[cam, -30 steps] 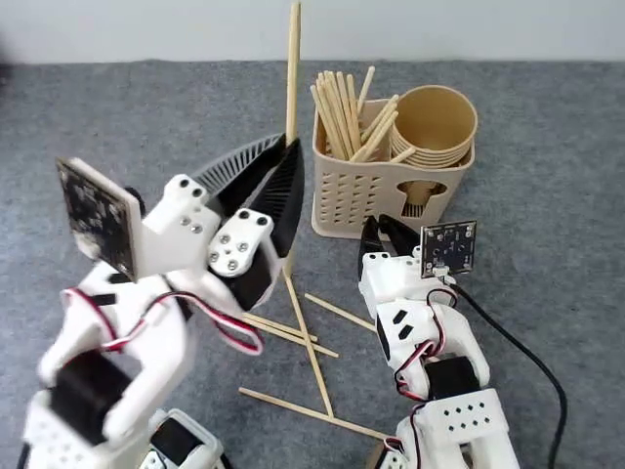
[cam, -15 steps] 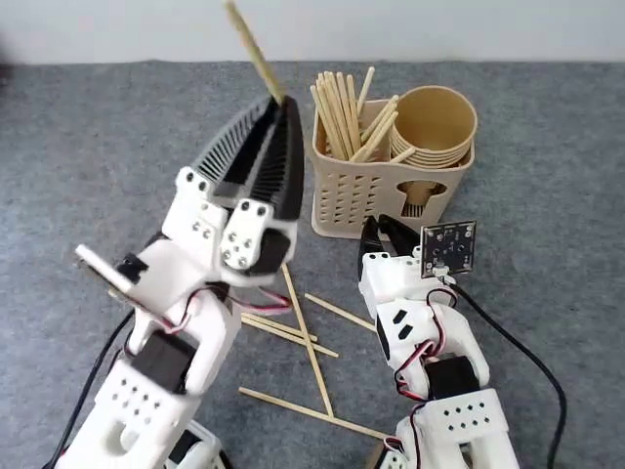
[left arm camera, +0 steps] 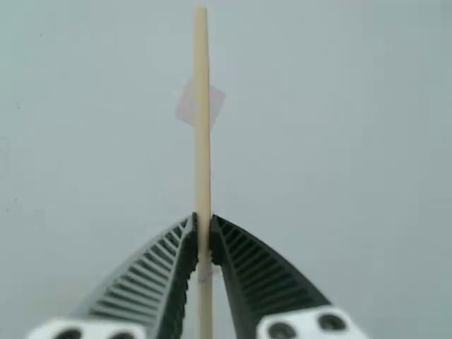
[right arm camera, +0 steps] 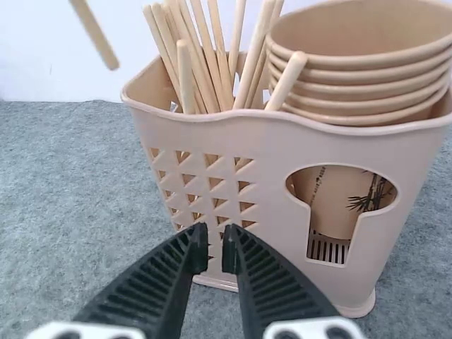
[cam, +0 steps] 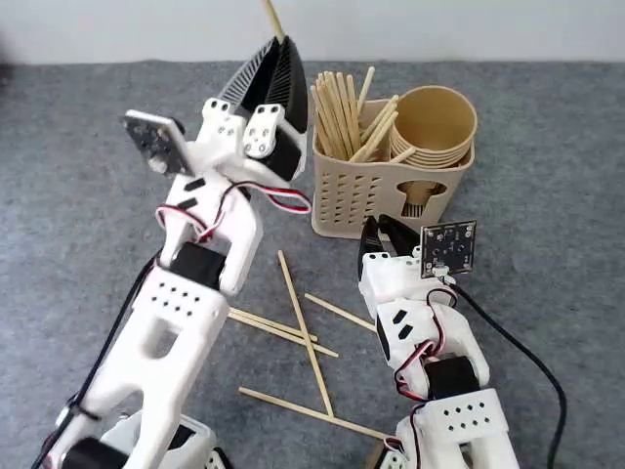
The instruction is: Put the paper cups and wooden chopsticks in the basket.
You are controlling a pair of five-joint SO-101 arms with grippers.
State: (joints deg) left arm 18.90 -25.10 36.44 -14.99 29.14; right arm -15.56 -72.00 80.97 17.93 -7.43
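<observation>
My left gripper (cam: 277,61) is raised beside the basket's left rim and shut on a wooden chopstick (cam: 271,17) that points up past its tips. The left wrist view has the same chopstick (left arm camera: 202,106) clamped between the fingers, my left gripper (left arm camera: 203,236) against a pale wall. The beige basket (cam: 363,198) holds several chopsticks (cam: 339,112) and a stack of paper cups (cam: 437,122). My right gripper (cam: 384,230) sits low just in front of the basket, shut with nothing in it; up close, the right gripper (right arm camera: 210,247) faces the basket wall (right arm camera: 212,148).
Several loose chopsticks lie on the grey mat between the arms: a long one (cam: 304,334), a pair (cam: 281,329), a short one (cam: 338,311) and one near the front (cam: 312,412). The mat's left and right sides are free.
My left arm has swung forward with the chopstick, high over the mat, to beside the basket's rim. The right arm has kept still.
</observation>
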